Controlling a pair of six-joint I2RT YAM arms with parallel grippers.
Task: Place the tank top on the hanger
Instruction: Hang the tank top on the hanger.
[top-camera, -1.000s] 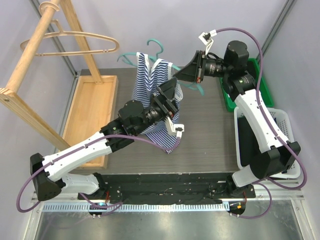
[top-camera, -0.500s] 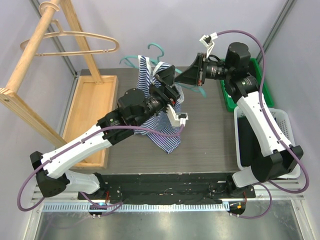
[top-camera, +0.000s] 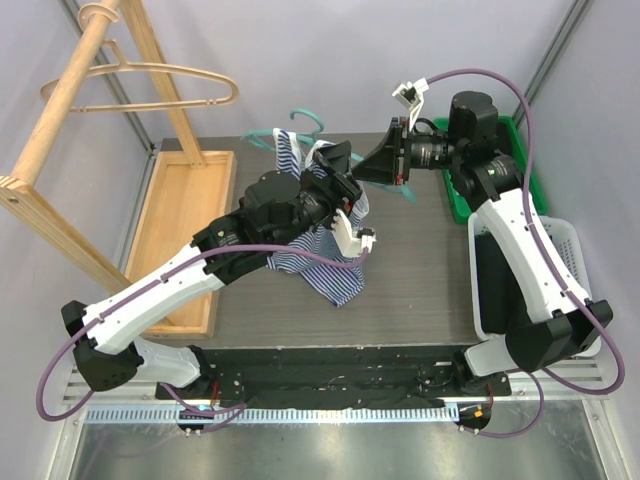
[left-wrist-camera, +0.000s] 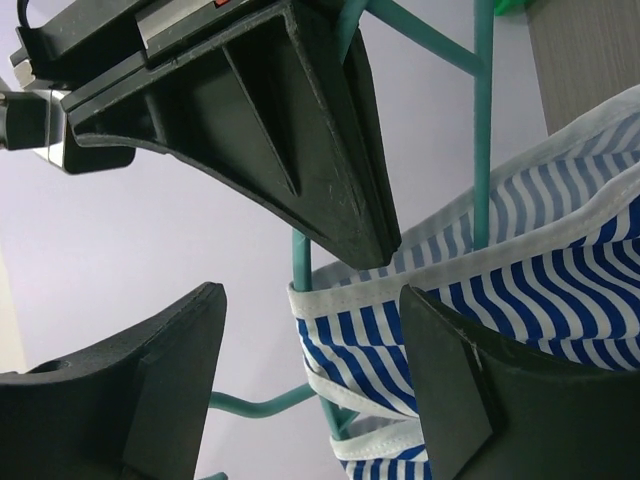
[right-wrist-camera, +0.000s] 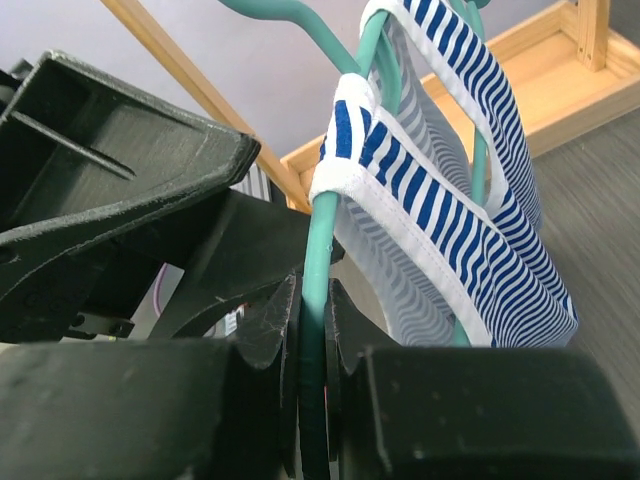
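The striped tank top (top-camera: 325, 275) hangs partly over the teal hanger (top-camera: 305, 118), which is held up above the table. My right gripper (right-wrist-camera: 313, 330) is shut on the hanger's thin arm (right-wrist-camera: 325, 220), with the top's trimmed strap (right-wrist-camera: 470, 240) draped just beyond the jaws. My left gripper (left-wrist-camera: 310, 390) is open, and a white-trimmed strap (left-wrist-camera: 480, 300) and a hanger bar (left-wrist-camera: 483, 120) lie between its fingers, close to the right finger (left-wrist-camera: 450, 380). In the top view the left gripper (top-camera: 335, 165) sits right beside the right gripper (top-camera: 365, 168).
A wooden rack with a tan hanger (top-camera: 150, 80) stands at the back left over a wooden tray (top-camera: 185, 230). A green bin (top-camera: 520, 170) and a white basket (top-camera: 560, 260) holding a black garment (top-camera: 495, 290) are on the right.
My left gripper has stayed almost in place beside the hanger and the right gripper. The tank top has shifted, its lower part bunching. The right gripper stayed shut on the hanger.
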